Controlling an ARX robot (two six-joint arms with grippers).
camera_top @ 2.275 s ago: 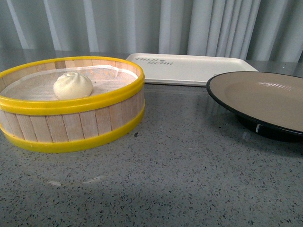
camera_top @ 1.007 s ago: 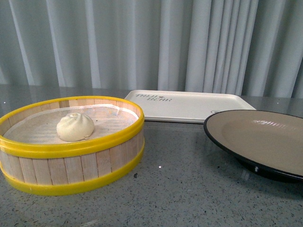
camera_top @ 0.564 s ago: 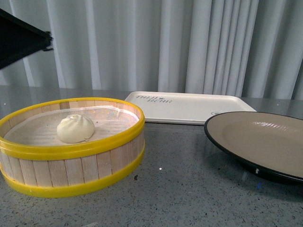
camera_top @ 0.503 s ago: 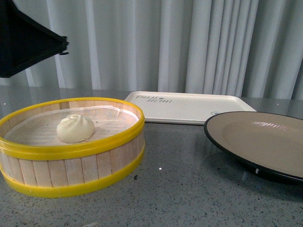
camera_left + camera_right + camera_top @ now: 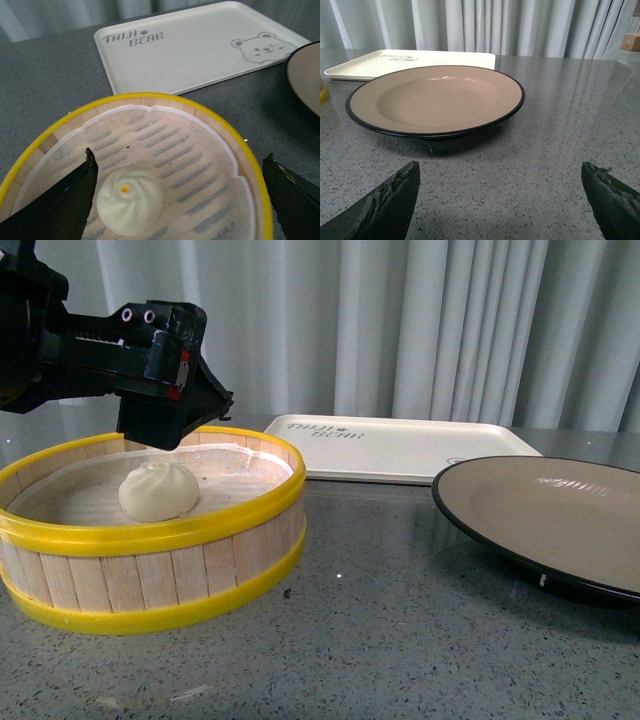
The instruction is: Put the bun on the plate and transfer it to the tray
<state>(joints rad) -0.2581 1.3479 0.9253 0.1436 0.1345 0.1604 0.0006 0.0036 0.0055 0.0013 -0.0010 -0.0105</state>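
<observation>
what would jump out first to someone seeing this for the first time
The yellow-rimmed steamer basket on the left of the table draws the eye first, with the white bun sitting inside it. Just above it hangs the black left gripper, its fingers spread wide. To the right lies the bare tan plate, with the cream tray at the far side behind it.
</observation>
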